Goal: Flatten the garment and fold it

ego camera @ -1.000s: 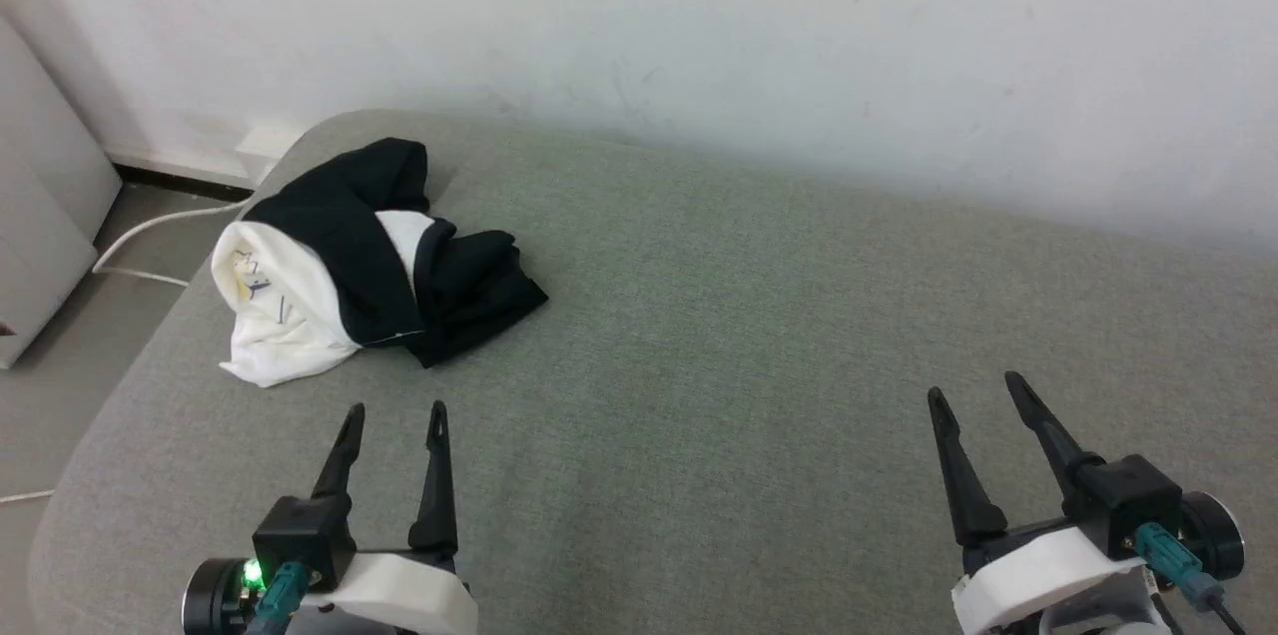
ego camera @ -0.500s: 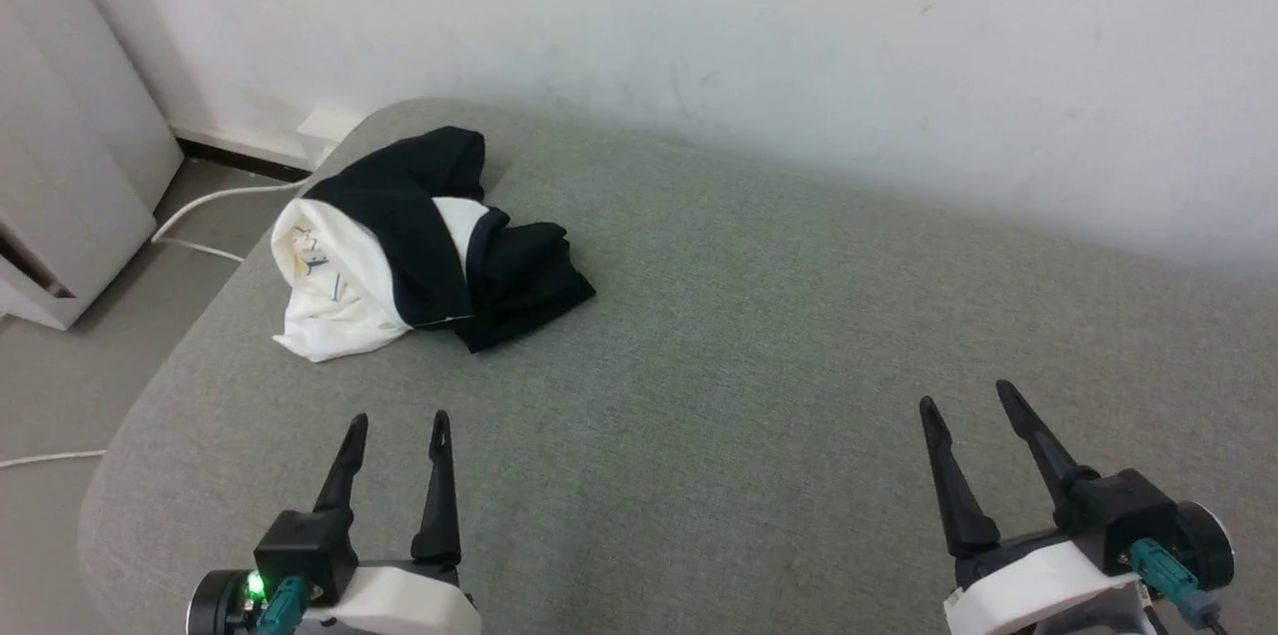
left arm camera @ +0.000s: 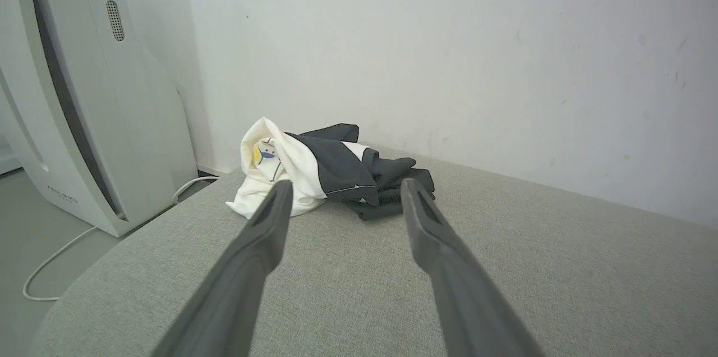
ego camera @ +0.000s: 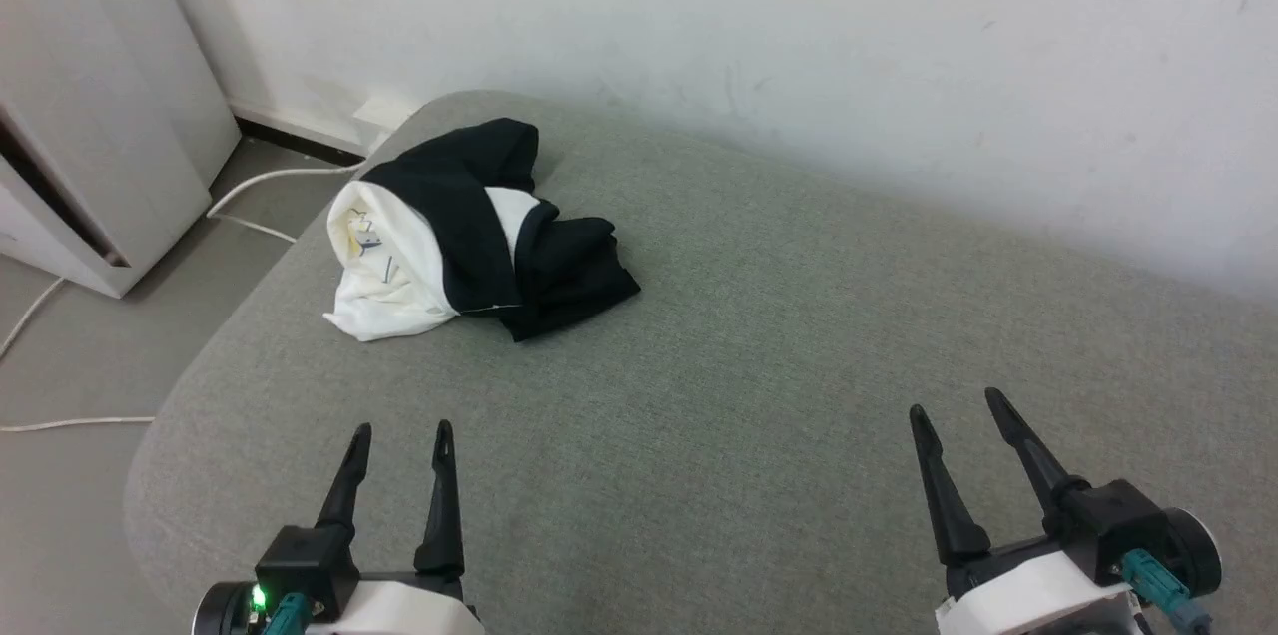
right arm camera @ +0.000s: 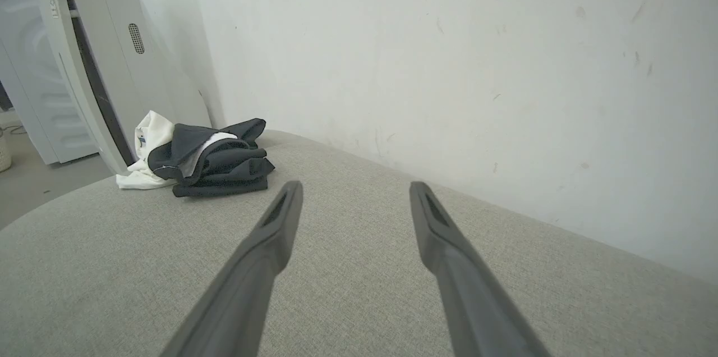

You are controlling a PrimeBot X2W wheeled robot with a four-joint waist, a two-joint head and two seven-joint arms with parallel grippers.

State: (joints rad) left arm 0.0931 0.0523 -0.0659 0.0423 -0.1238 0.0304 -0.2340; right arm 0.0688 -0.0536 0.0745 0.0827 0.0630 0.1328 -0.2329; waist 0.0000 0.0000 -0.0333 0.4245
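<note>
A scuffed white wall [ego camera: 799,36] runs along the back, and below it spreads the grey-green upholstered surface [ego camera: 749,365], wide and bare across the middle. At the left, on the floor, stands a tall white appliance [ego camera: 90,146]. On the surface's far left corner sits the shirt [ego camera: 439,246], bunched in a heap, black sleeves piled over the white body, well ahead of both arms. The left gripper [ego camera: 402,427] hovers at the near edge, fingers parted, nothing between them. The right gripper [ego camera: 953,402] does likewise, spread and holding nothing. A white cable [ego camera: 270,178] trails over the floor beside the appliance.
</note>
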